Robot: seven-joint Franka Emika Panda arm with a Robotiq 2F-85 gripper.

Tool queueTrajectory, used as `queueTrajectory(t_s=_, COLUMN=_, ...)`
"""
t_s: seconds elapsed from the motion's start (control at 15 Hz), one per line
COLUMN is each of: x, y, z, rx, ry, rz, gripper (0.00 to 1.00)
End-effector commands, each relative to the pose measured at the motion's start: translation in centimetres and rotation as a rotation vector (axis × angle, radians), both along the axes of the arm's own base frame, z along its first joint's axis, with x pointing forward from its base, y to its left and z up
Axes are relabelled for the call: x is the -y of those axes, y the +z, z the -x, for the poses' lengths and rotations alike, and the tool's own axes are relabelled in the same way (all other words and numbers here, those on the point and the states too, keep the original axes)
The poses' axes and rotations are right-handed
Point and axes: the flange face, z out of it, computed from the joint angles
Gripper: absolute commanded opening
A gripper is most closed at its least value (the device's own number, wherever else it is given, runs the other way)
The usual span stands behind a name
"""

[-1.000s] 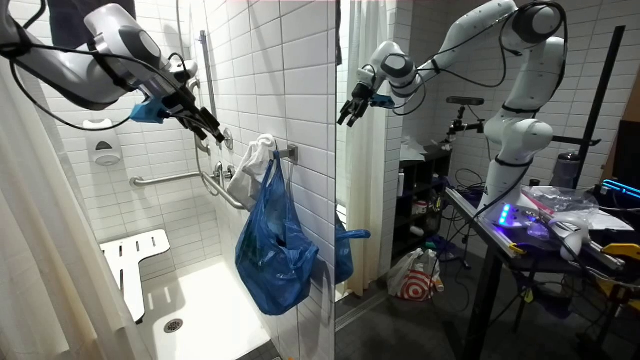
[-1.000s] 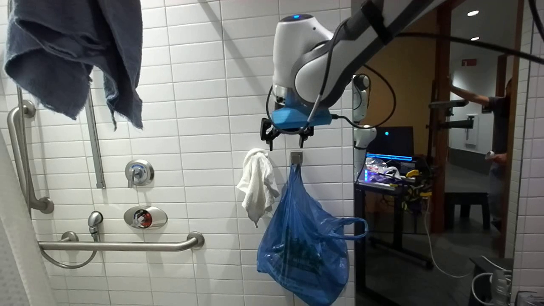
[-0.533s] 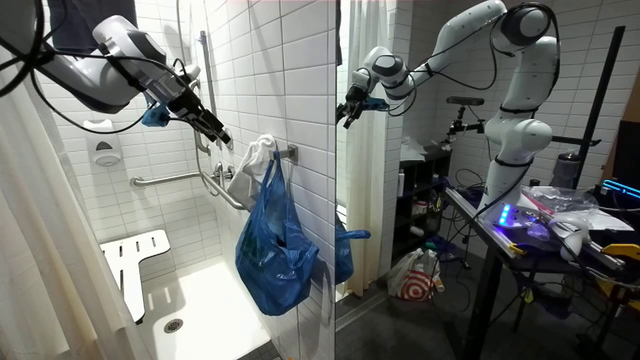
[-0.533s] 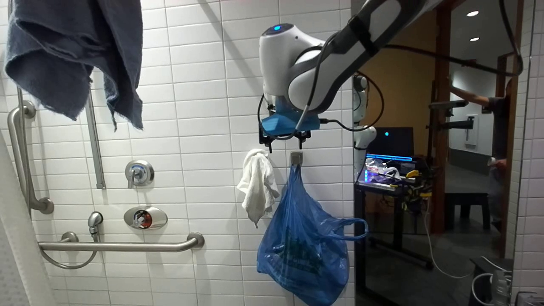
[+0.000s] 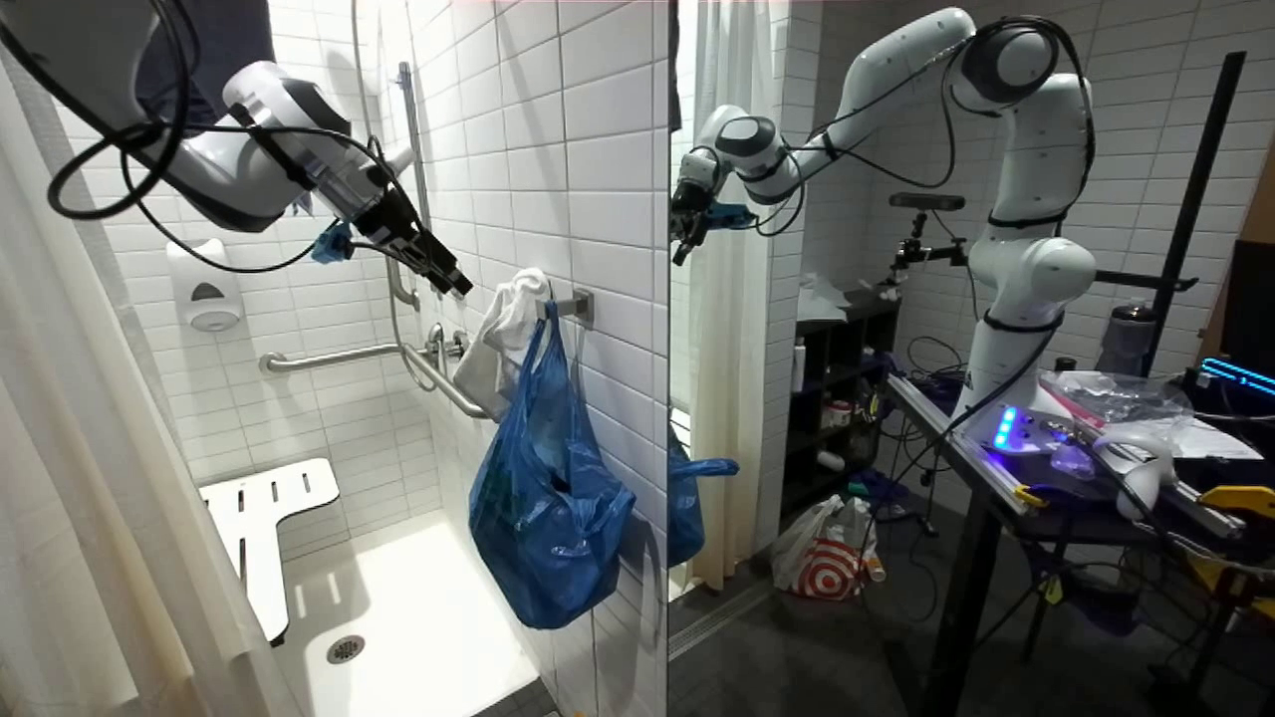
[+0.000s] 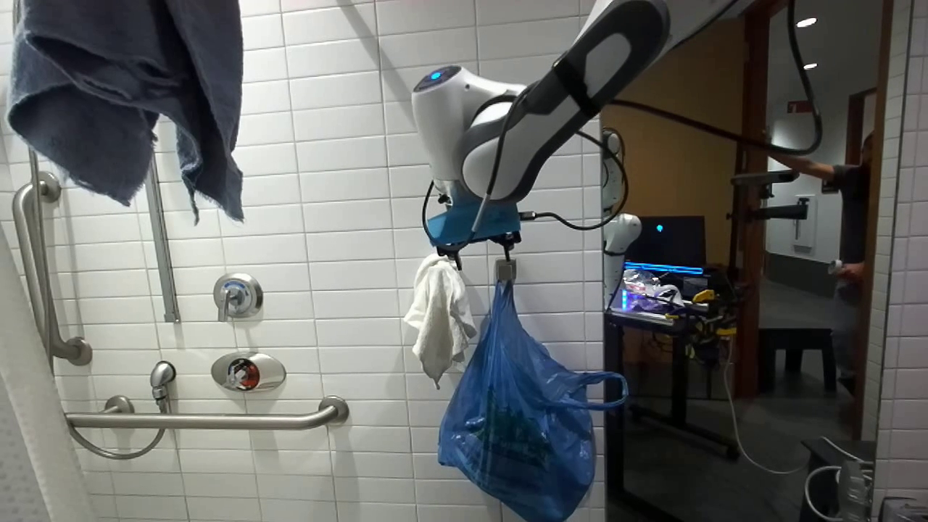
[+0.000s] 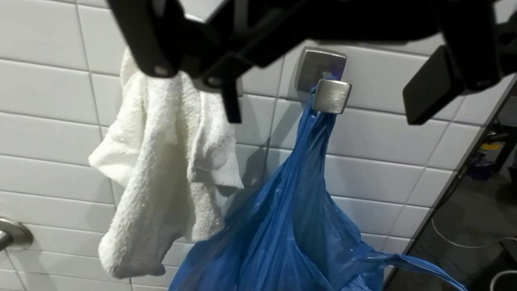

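The hand (image 6: 483, 261), at the end of a white arm (image 6: 442, 130), slants downward toward a tiled wall (image 6: 348, 232); its fingers (image 7: 428, 87) are spread, leaving a wide gap between them. Nearest to it is a white towel (image 7: 161, 169), hanging against the tiles in loose folds; in the wrist view the finger at the left covers part of its upper end, and whether the two touch cannot be told. Just beside the towel, a square-faced metal hook (image 7: 332, 97) carries a blue plastic bag (image 6: 518, 435), which hangs by one handle and bulges below; a second handle (image 7: 416, 262) stands free at the side. Seen from the wrist, the hook appears in the gap between the fingers, though how near the hand is to it is not clear. Surroundings: in an exterior view, a metal grab bar (image 6: 217, 420) runs along the wall, with a round shower valve (image 6: 238, 295) above it and a dark blue cloth (image 6: 123, 80) hanging at the upper left corner. Also in an exterior view are a pale curtain (image 5: 120, 478) in the foreground, a white seat (image 5: 267, 538) with slots, a soap dispenser (image 5: 206, 304), and a floor drain (image 5: 346, 649).
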Motion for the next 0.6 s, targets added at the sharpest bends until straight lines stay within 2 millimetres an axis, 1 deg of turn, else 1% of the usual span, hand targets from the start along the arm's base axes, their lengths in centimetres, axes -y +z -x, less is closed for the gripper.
queueTrajectory(t_s=0.0, x=-0.25, y=-0.09, z=-0.18, rx=-0.007, ry=-0.001, rz=0.002, gripper=1.00)
queueTrajectory(t_s=0.53, x=-0.27, y=-0.04, z=-0.39, rx=-0.009, ry=-0.007, rz=0.004, gripper=1.00)
